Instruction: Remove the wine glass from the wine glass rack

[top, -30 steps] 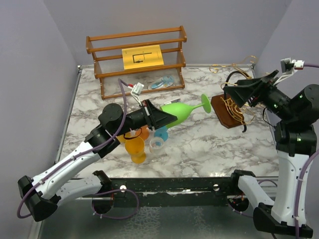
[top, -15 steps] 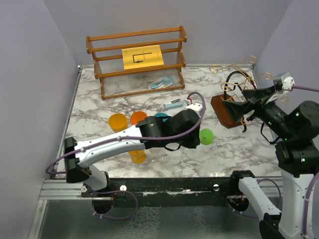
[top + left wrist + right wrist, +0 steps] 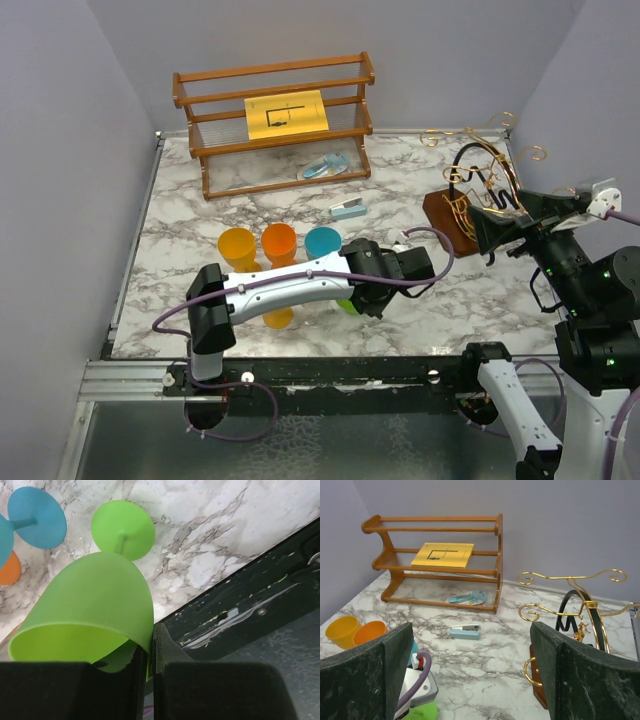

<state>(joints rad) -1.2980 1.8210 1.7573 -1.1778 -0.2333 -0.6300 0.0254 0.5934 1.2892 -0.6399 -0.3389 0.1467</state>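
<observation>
The wine glass rack [image 3: 462, 208], a dark wooden block with curly gold and black wire arms, stands at the right of the table and carries no glass; it also shows in the right wrist view [image 3: 580, 611]. My left gripper [image 3: 378, 290] is shut on the rim of the green wine glass [image 3: 348, 305] near the table's front edge. In the left wrist view the glass bowl [image 3: 90, 605] is pinched between my left gripper's [image 3: 149, 652] pads, round foot pointing down at the marble. My right gripper [image 3: 470, 680] is open and empty, just right of the rack [image 3: 488, 222].
A slatted wooden shelf [image 3: 275, 125] with a yellow sheet stands at the back. A blue stapler [image 3: 348, 209] lies mid-table. Yellow [image 3: 238, 245], orange [image 3: 279, 240] and blue [image 3: 322, 241] glasses stand behind my left arm. The black front rail [image 3: 250, 605] is close to the green glass.
My left arm lowered the green glass toward the table's front, and turned it foot down. My right gripper drew back from the rack.
</observation>
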